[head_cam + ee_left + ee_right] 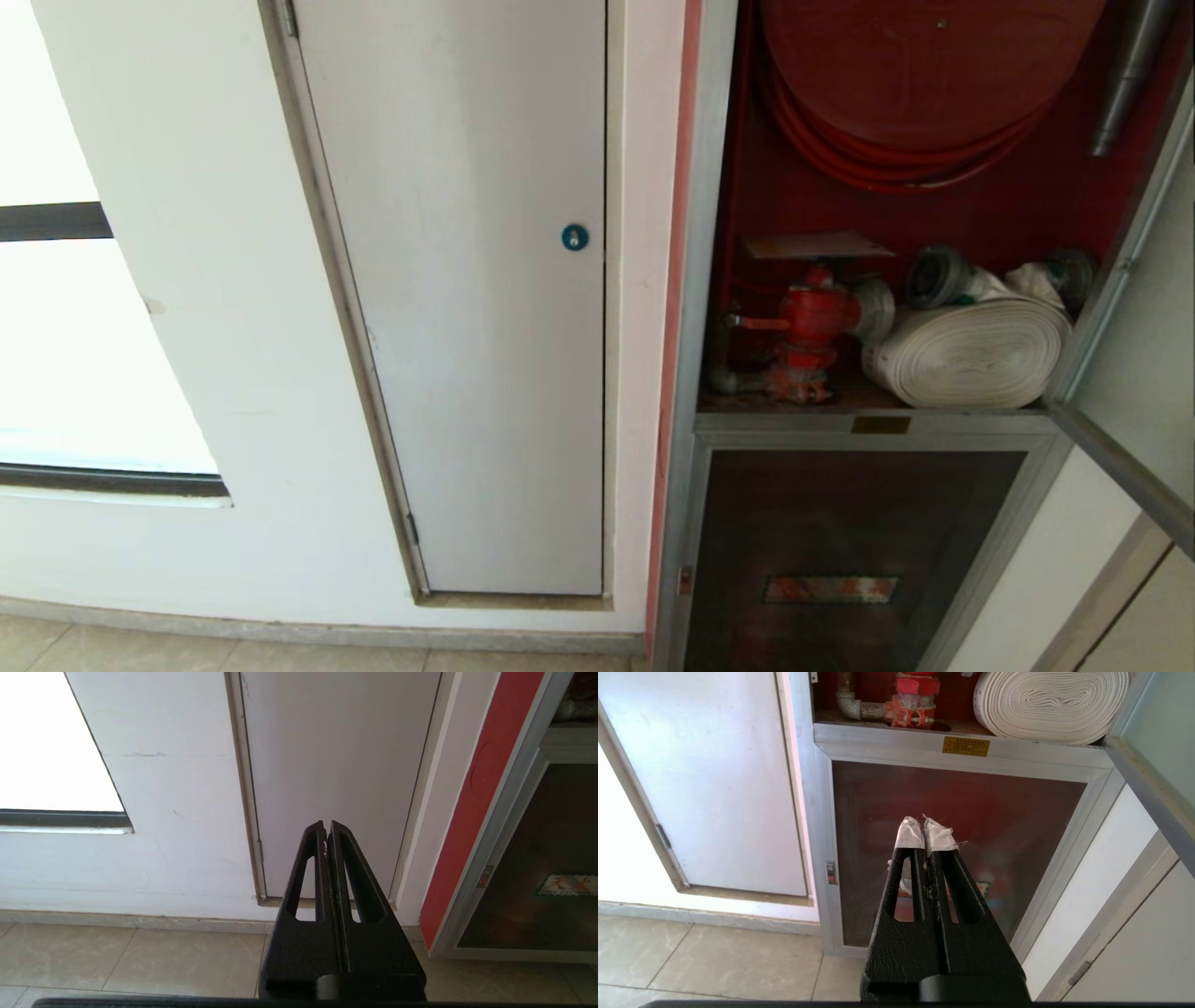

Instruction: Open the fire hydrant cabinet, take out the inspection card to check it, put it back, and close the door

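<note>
The fire hydrant cabinet (934,233) stands with its door (1144,392) swung open. The left gripper (326,826) and right gripper (924,823) hang low before the wall, jaws closed and empty.

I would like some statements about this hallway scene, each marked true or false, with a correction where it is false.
1. The upper door of the fire hydrant cabinet stands open. True.
2. A white rolled hose lies to the left of the red valve. False: in the head view it lies to the right of the valve.
3. The right pincer is shut and holds nothing. True.
4. The left pincer grips the blue lock on the white door. False: it is shut in the air, away from that door.
5. A flat card rests on top of the valve. True.
</note>
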You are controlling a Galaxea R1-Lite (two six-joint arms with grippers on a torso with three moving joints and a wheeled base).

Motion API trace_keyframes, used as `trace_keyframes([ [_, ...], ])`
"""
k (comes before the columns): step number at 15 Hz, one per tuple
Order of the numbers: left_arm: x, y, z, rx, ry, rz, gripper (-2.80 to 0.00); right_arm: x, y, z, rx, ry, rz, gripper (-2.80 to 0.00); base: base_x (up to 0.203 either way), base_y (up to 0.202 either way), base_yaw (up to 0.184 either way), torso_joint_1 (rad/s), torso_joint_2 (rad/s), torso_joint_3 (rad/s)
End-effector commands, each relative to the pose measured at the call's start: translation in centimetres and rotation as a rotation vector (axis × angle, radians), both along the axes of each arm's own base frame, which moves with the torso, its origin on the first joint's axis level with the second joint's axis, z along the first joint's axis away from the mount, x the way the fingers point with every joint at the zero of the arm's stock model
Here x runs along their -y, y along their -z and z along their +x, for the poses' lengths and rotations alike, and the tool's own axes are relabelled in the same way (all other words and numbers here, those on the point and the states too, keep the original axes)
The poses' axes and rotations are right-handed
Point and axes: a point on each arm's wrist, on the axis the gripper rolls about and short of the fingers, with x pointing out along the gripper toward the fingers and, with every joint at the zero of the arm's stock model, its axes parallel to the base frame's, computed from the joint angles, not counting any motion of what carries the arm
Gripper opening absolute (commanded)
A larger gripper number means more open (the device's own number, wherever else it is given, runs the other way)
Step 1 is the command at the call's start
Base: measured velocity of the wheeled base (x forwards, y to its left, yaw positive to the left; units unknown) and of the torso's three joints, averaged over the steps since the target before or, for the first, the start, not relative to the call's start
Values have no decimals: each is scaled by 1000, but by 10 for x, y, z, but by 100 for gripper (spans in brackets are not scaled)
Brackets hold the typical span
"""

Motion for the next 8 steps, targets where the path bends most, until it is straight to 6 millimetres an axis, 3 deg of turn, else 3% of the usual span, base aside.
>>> trace_keyframes([
  [1, 0, 0, 0, 0, 0, 1, -280, 0, 0, 0, -3, 0, -1, -280, 0, 0, 0, 0, 0, 0],
  [4, 0, 0, 0, -1, 0, 1, -280, 0, 0, 0, -3, 0, -1, -280, 38, 0, -1, -2, -2, 1],
  [8, 0, 0, 0, -1, 0, 1, -280, 0, 0, 0, -3, -2, -1, -280, 191, 0, -1, 8, 2, 5],
])
